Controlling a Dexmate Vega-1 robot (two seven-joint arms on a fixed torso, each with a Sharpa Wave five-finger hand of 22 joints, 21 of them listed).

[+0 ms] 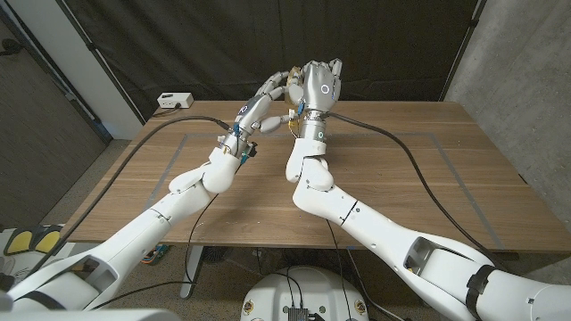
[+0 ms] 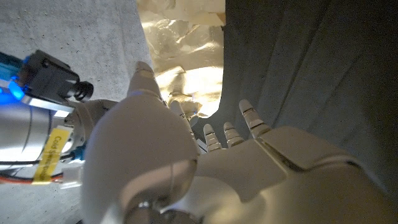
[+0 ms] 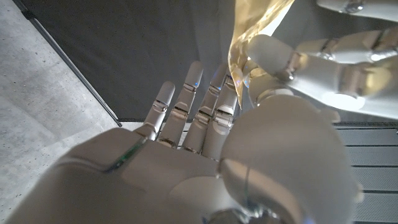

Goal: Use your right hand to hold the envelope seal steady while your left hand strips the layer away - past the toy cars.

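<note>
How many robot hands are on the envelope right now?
1. The left hand and right hand meet above the table's far middle, only the right gripping the shiny envelope between them; the hands hide most of it.

White glossy arms, silver wrist cuffs, black cables; left robot hand [image 1: 268, 98], right robot hand [image 1: 319, 82] grey-white.

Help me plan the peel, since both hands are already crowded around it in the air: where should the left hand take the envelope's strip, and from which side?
Probably at the golden strip's free end, left of the right hand, which holds it raised over the table. The left hand already reaches in from the robot's left; that side looks open, so pinch there and pull away from the right hand.
</note>
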